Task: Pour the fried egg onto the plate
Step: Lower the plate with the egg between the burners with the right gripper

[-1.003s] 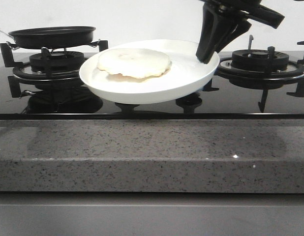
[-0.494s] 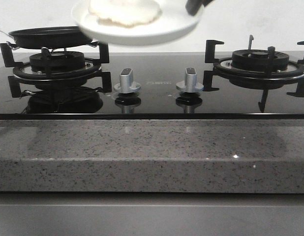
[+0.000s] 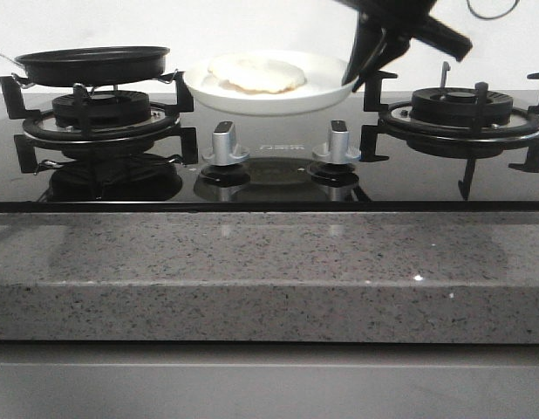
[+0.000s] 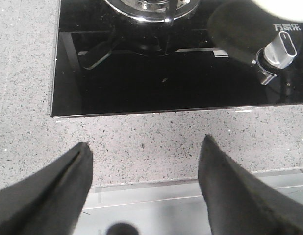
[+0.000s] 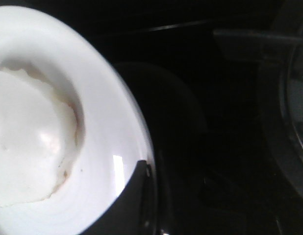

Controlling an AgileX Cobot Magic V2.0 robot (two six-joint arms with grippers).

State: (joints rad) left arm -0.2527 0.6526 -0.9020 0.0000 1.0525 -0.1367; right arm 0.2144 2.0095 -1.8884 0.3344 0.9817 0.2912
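Count: one plate [image 3: 268, 98], one fried egg [image 3: 256, 74], one black frying pan [image 3: 93, 64], two burner grates, left [image 3: 99, 122] and right [image 3: 457, 113], two silver knobs, left [image 3: 224, 144] and right [image 3: 337, 144]. The plate is between the two burners, behind the knobs, roughly level; it hangs clear above the glass hob [image 3: 269, 179]. The egg lies flat inside the plate, slightly left of its centre. The pan sits on the left grate, well apart from the plate. Right gripper [image 3: 361, 74] comes down from the upper right, tilted, its fingers clamped on the plate's right rim; in the right wrist view one dark finger [image 5: 129, 205] overlaps the rim beside the egg [image 5: 29, 142]. Left gripper [image 4: 144, 161] hovers over the speckled stone counter [image 4: 156, 132] at the hob's near edge, fingers spread wide, holding nothing.
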